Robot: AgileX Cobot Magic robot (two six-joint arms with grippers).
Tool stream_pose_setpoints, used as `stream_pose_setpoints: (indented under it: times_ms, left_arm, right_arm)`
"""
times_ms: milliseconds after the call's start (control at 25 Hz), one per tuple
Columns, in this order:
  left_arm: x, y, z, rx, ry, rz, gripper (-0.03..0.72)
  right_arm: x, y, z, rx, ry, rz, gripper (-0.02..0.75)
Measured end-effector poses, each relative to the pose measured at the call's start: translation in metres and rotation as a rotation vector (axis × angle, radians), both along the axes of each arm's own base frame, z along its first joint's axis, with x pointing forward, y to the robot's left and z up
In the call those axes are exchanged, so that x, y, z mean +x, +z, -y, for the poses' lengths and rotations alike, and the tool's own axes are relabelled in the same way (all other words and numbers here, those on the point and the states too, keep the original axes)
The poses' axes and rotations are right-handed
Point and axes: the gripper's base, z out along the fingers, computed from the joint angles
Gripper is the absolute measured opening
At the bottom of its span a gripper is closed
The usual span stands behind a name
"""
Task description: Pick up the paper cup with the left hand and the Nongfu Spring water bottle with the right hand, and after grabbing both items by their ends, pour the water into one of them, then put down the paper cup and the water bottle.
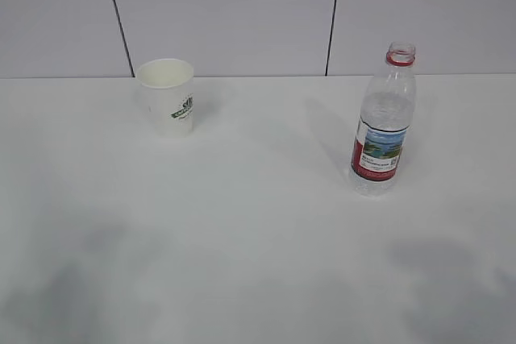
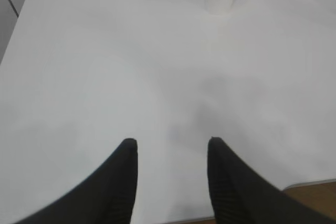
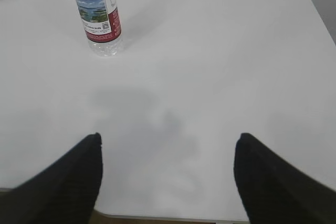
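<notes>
Paper cup [image 1: 166,94] stands upright at the counter's [image 1: 242,239] back left; the uncapped water bottle [image 1: 384,122] stands upright well apart at right. Left pincer [image 2: 169,148] hangs partly spread, empty; right pincer [image 3: 168,142] gapes wide, empty.

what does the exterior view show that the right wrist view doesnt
Only the exterior view: the paper cup standing upright at the left, the bottle's uncapped mouth with its red neck ring, and the panelled wall behind the table.

Only the right wrist view: the right end effector, its two dark fingers spread wide and holding nothing, hanging over the table's near edge.

Both: the Nongfu Spring water bottle upright on the white table, untouched, with its red landscape label visible.
</notes>
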Motion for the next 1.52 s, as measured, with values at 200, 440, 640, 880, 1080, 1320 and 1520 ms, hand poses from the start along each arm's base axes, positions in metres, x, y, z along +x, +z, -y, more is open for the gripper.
stream_pose_setpoints:
  times_ms: [200, 440, 640, 880, 1080, 1320, 1520]
  left_arm:
    - [0.0004, 0.0005, 0.0002, -0.003, -0.001, 0.008, 0.328]
    - [0.0004, 0.0005, 0.0003, -0.004, -0.002, 0.007, 0.328]
    - [0.0004, 0.0005, 0.0003, -0.004, -0.002, 0.007, 0.327]
    - [0.0004, 0.0005, 0.0003, -0.004, -0.002, 0.007, 0.327]
    - [0.0004, 0.0005, 0.0003, -0.004, -0.002, 0.007, 0.327]
    - [0.0004, 0.0005, 0.0003, -0.004, -0.002, 0.007, 0.327]
    - [0.0004, 0.0005, 0.0003, -0.004, -0.002, 0.007, 0.327]
  right_arm:
    - [0.0, 0.0, 0.0, 0.0, 0.0, 0.0, 0.586]
    - [0.0, 0.0, 0.0, 0.0, 0.0, 0.0, 0.585]
    - [0.0, 0.0, 0.0, 0.0, 0.0, 0.0, 0.585]
    - [0.0, 0.0, 0.0, 0.0, 0.0, 0.0, 0.585]
    - [0.0, 0.0, 0.0, 0.0, 0.0, 0.0, 0.585]
    - [0.0, 0.0, 0.0, 0.0, 0.0, 0.0, 0.585]
    - [0.0007, 0.0013, 0.0, -0.001, 0.0, 0.016, 0.585]
